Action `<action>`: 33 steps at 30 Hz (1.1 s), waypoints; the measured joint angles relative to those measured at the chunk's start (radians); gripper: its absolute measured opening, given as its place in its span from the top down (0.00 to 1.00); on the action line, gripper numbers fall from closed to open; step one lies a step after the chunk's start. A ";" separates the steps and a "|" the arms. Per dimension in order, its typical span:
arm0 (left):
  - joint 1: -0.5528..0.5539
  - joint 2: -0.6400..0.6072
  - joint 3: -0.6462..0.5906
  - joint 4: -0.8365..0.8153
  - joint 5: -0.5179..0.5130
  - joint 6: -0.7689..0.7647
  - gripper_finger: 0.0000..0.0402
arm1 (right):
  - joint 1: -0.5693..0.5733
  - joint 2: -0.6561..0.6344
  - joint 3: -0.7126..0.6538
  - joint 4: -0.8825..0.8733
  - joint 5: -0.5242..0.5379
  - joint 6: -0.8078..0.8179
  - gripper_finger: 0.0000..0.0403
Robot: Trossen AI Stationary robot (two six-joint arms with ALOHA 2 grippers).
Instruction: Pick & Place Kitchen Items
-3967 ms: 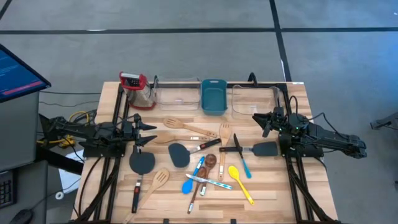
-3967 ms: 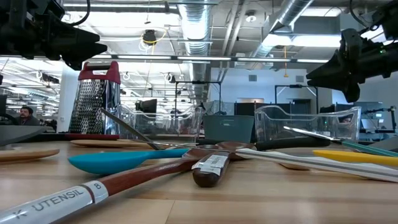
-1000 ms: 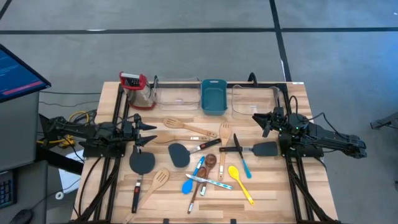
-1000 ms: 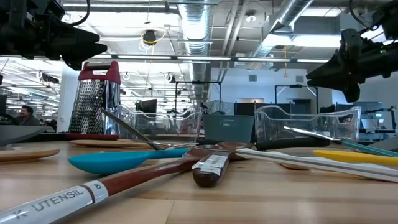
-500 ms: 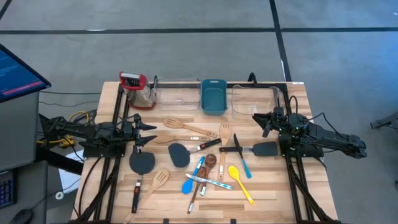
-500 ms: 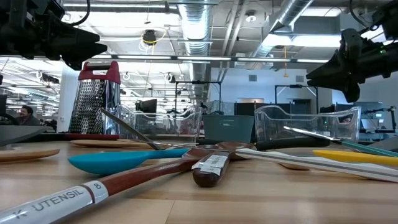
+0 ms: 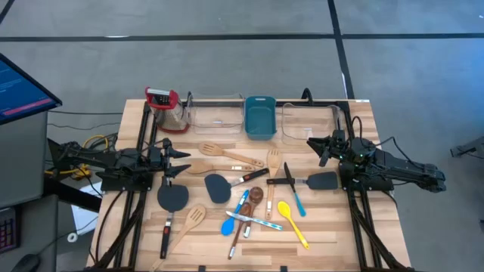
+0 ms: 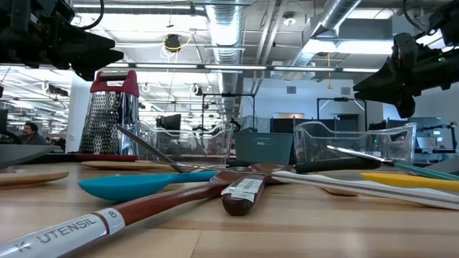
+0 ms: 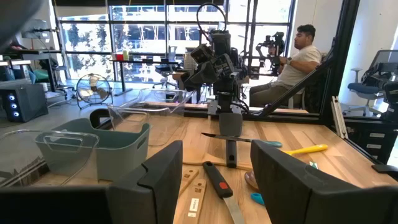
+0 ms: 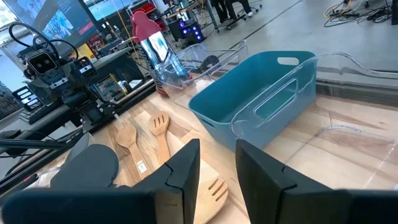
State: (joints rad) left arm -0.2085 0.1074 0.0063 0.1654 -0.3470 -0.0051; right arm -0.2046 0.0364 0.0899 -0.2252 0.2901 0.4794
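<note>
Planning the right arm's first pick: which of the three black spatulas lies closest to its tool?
The black spatula at the table's right side, its head just beside the right tool. The other two black spatulas lie left of centre.

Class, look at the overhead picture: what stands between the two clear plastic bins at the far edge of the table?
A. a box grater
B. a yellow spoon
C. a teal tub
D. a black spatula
C: the teal tub sits between the two clear bins; the grater stands to their left.
</note>
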 joint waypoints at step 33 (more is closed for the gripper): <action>0.000 0.000 0.000 0.001 0.000 0.000 0.56 | 0.000 0.000 0.000 0.000 0.005 -0.070 0.76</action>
State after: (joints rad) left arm -0.2082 0.1074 0.0064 0.1661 -0.3470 -0.0051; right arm -0.2043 0.0364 0.0902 -0.2249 0.2951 0.4091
